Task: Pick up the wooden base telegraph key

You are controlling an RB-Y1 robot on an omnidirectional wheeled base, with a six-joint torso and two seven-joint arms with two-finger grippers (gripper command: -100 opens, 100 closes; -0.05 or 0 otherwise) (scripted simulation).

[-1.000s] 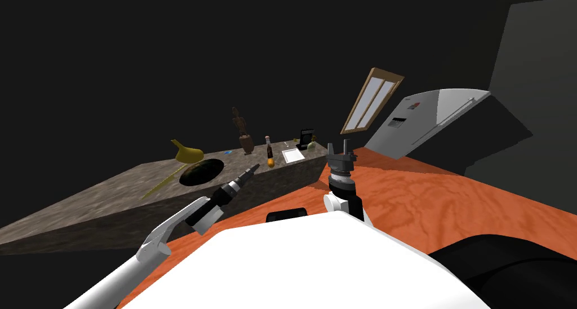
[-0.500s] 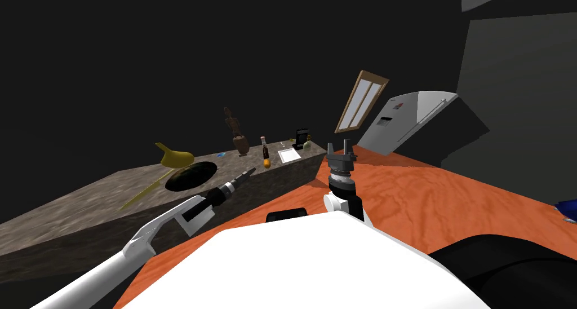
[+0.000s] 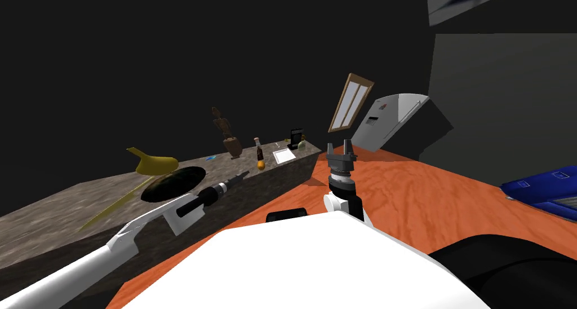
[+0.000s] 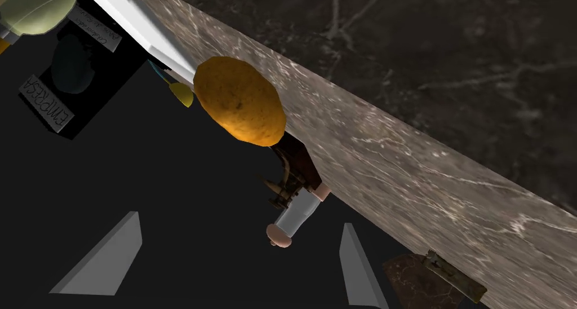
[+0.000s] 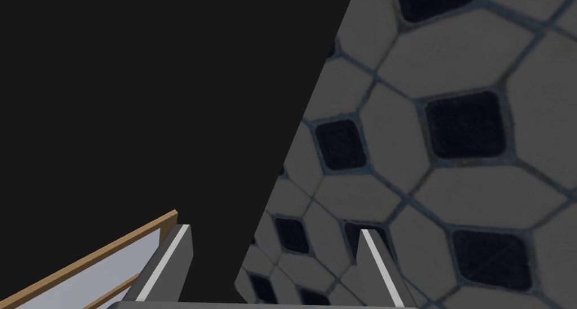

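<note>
The telegraph key point(image 3: 258, 151), dark brown with a white barrel and round knob, stands on the stone counter point(image 3: 67, 204), with an orange point(image 3: 260, 164) just beside it at 6 o'clock. The left gripper point(image 3: 243, 175), fingers wide, hangs apart at its 7 o'clock. The right gripper point(image 3: 340, 146), equally wide, is at 3 o'clock.

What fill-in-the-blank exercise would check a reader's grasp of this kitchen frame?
1. The left gripper, near the stone counter, has its fingers ___.
2. The round fruit next to the bottle is coloured ___.
3. The refrigerator stands beside a wood-framed ___.
Missing words: open; orange; window.
</note>
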